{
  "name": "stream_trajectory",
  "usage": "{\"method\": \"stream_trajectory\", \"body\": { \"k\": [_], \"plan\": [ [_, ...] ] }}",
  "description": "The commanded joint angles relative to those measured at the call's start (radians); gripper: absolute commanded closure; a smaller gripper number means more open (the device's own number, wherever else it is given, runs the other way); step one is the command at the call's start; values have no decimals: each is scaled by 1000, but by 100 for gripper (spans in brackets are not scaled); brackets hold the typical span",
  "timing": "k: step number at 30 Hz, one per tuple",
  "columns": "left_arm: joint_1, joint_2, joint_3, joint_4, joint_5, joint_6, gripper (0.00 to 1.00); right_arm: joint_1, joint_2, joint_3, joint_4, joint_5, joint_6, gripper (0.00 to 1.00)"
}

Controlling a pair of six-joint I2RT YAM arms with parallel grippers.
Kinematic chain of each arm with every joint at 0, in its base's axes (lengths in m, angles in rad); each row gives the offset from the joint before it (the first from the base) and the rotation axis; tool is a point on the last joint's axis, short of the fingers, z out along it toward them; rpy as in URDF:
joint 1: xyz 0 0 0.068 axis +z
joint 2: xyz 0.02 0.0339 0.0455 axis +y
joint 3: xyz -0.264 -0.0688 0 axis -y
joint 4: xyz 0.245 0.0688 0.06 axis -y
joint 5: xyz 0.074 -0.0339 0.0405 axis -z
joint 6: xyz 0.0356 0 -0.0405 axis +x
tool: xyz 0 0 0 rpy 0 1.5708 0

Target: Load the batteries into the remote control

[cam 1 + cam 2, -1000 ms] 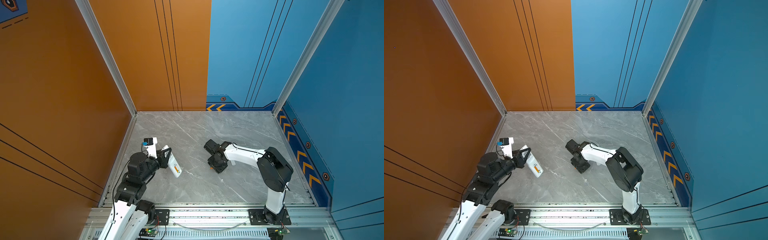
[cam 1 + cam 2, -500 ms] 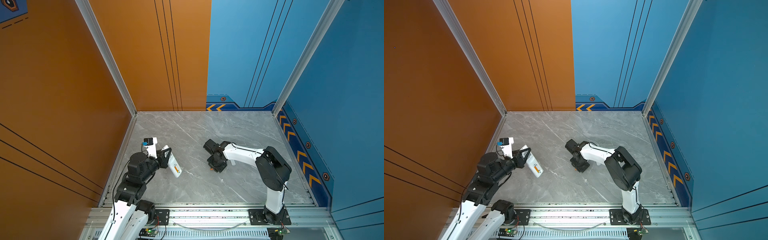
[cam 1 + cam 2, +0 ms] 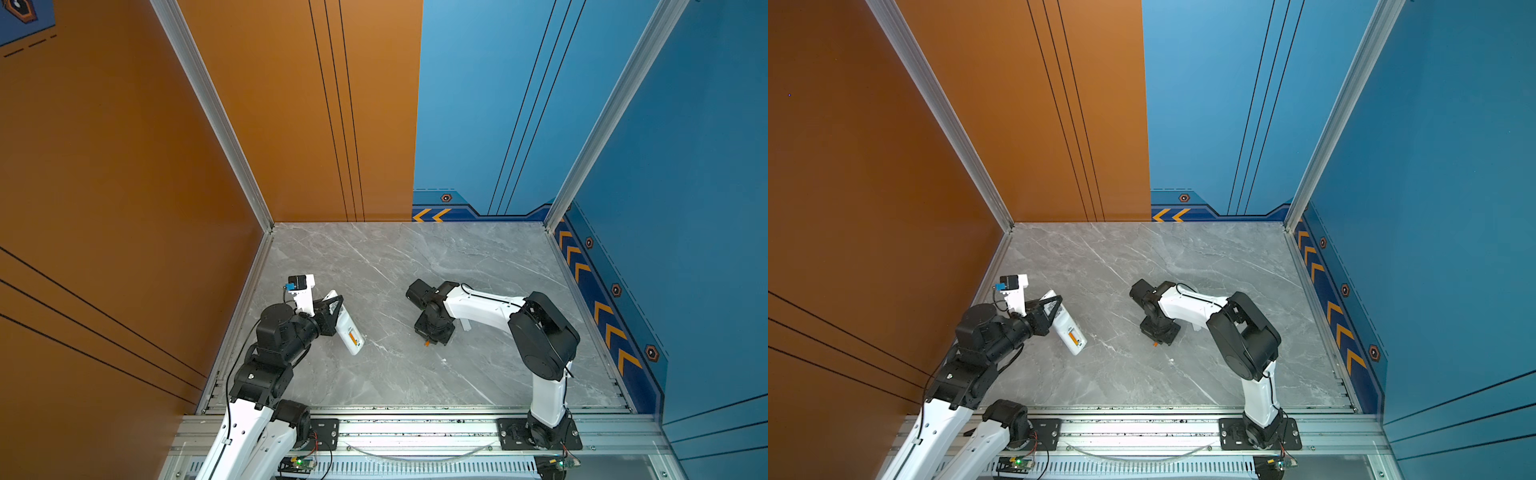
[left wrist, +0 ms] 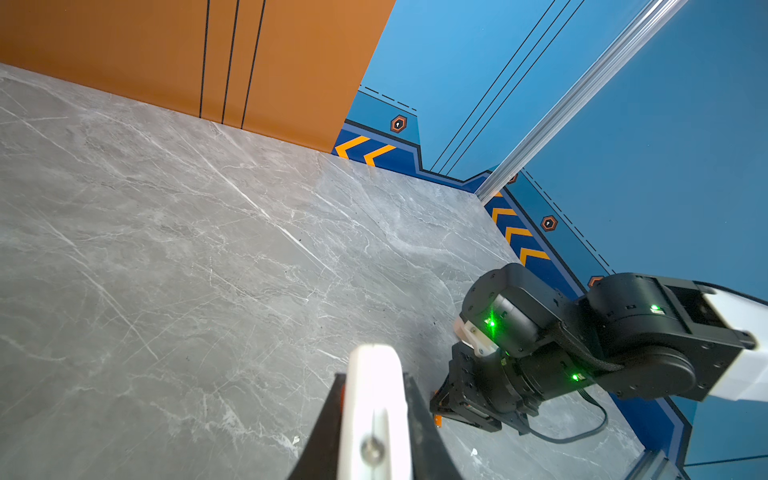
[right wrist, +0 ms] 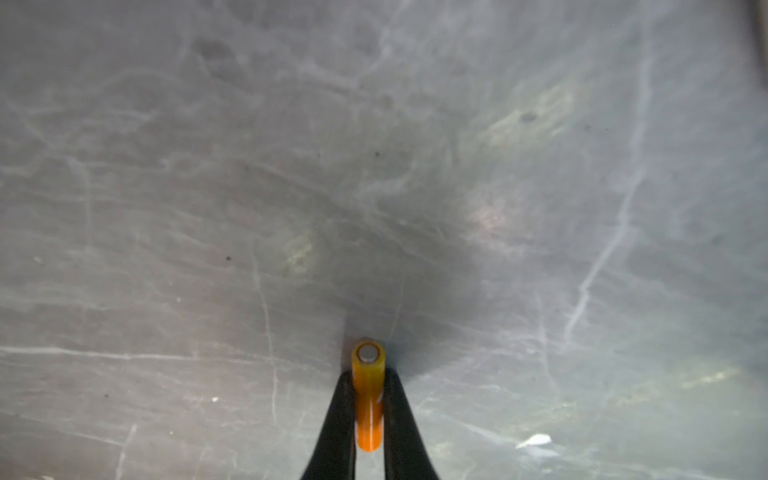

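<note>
Small orange battery with shiny round tip, pinched tight in right gripper, white remote squeezed in left gripper, orange strip showing

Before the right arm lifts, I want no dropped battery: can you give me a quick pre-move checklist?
1. Right gripper shut on the loose battery: ok.
2. Battery centred between the fingers: ok.
3. Left gripper shut on the remote control: ok.
4. Other battery seated in the remote's bay: ok, orange shows there.
5. Free slot beside it: cannot tell.
6. Table between the arms unobstructed: ok.
</note>
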Motion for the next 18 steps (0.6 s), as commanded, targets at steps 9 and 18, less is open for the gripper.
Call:
{"method": "stream_trajectory", "body": {
  "k": [9,18],
  "plan": [
    [15,54,12,98,133,-18,100,14,-7,-74,-108,210,-468,91],
    [16,105,14,138,231,-48,100,72,6,-77,-103,283,-691,92]
  ]
}}
